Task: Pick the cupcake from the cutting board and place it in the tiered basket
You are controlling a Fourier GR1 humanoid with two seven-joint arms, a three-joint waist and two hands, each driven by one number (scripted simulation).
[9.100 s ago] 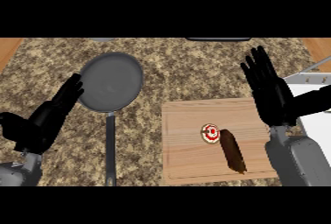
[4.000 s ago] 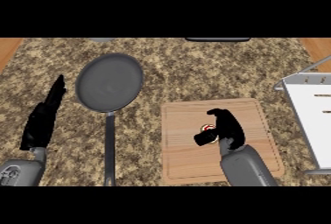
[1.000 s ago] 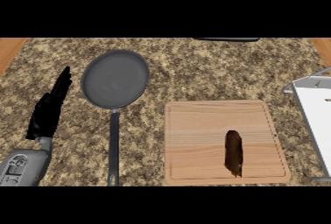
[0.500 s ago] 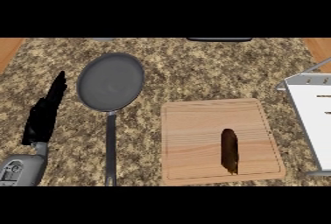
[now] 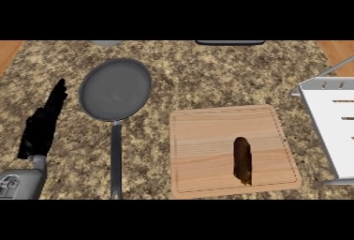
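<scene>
Head view shows the cutting board (image 5: 228,145) lying near right on the counter (image 5: 207,79), bearing only a dark, narrow brown object (image 5: 242,160); no cupcake is visible anywhere. The tiered basket (image 5: 332,126) stands at the right edge, just beside the board. The left hand (image 5: 43,123) rests at the near left, fingers straight and open, beside the frying pan (image 5: 115,89). The right hand is out of sight, so I cannot tell its fingers. If it carries the cupcake, I'd bring it squarely over a basket tier and lower gently, keeping the cake upright, before letting go.
</scene>
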